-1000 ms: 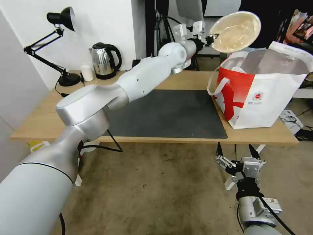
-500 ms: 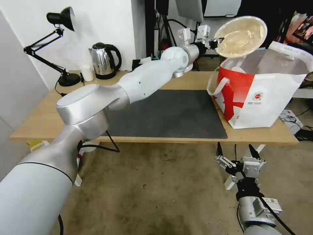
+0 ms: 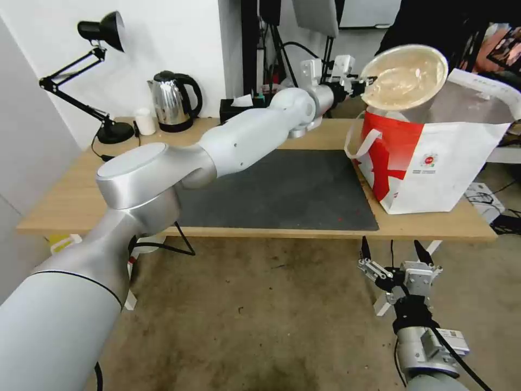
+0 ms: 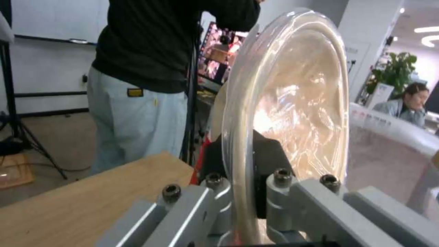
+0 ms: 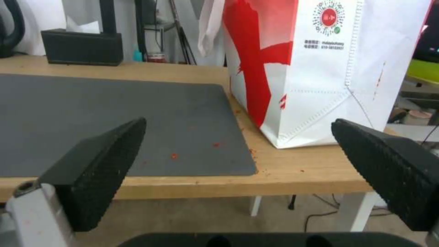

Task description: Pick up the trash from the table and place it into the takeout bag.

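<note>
My left arm reaches across the table [image 3: 65, 206] and its gripper [image 3: 362, 84] is shut on the rim of the shallow beige bowl [image 3: 406, 76], which stands tilted on edge just above the open mouth of the red-and-white takeout bag [image 3: 434, 163]. Up close in the left wrist view, the bowl [image 4: 297, 99] is clamped between the left gripper's [image 4: 249, 192] jaws. The right gripper [image 3: 392, 251] hangs open below the table's front edge. From its wrist view the right gripper [image 5: 238, 151] faces the bag [image 5: 320, 68] and the dark grey mat [image 5: 109, 120].
A black desk lamp [image 3: 103, 32], a small white cup [image 3: 144, 120], a steel kettle [image 3: 172, 100] and a black tissue box [image 3: 239, 108] stand along the table's back. A person in a dark top [image 4: 151, 68] stands behind the table.
The left gripper has carried the bowl a little to the right and lower, closer over the bag's opening. The right arm has not moved.
</note>
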Motion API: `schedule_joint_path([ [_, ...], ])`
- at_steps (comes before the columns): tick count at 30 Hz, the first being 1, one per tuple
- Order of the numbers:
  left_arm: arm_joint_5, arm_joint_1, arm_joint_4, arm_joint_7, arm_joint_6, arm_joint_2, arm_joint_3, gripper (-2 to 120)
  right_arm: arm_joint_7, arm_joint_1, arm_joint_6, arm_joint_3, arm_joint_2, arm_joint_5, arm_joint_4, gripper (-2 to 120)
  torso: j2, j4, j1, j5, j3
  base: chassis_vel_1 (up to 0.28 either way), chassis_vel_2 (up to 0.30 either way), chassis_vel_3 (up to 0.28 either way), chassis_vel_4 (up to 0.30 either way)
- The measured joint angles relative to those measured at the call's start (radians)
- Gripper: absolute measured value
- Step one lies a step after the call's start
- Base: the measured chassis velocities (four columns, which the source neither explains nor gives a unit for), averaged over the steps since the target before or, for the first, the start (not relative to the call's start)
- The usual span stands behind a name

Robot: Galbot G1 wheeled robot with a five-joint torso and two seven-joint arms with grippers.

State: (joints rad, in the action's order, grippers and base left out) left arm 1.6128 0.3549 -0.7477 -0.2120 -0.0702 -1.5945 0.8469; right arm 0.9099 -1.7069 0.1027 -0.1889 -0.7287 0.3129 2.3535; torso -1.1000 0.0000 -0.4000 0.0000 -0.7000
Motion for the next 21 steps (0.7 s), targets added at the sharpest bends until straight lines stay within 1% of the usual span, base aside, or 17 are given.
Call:
schedule_joint_path([
  [9, -0.037, -0.002, 0.005, -0.028, -0.006, 0.0, 0.032, 2, 0.0, 0.0, 0.0, 0.0, 0.0, 0.0, 0.0, 100, 0.0, 0.0, 0.0, 0.0, 0.0, 0.0, 0.0, 0.0, 0.0],
  [12, -0.043, -0.002, 0.006, -0.038, -0.02, 0.0, 0.039, 2, 0.0, 0.0, 0.0, 0.0, 0.0, 0.0, 0.0, 100, 0.0, 0.0, 0.0, 0.0, 0.0, 0.0, 0.0, 0.0, 0.0],
  [21, -0.055, -0.002, 0.018, -0.046, -0.03, 0.0, 0.047, 2, 0.0, 0.0, 0.0, 0.0, 0.0, 0.0, 0.0, 100, 0.0, 0.0, 0.0, 0.0, 0.0, 0.0, 0.0, 0.0, 0.0],
])
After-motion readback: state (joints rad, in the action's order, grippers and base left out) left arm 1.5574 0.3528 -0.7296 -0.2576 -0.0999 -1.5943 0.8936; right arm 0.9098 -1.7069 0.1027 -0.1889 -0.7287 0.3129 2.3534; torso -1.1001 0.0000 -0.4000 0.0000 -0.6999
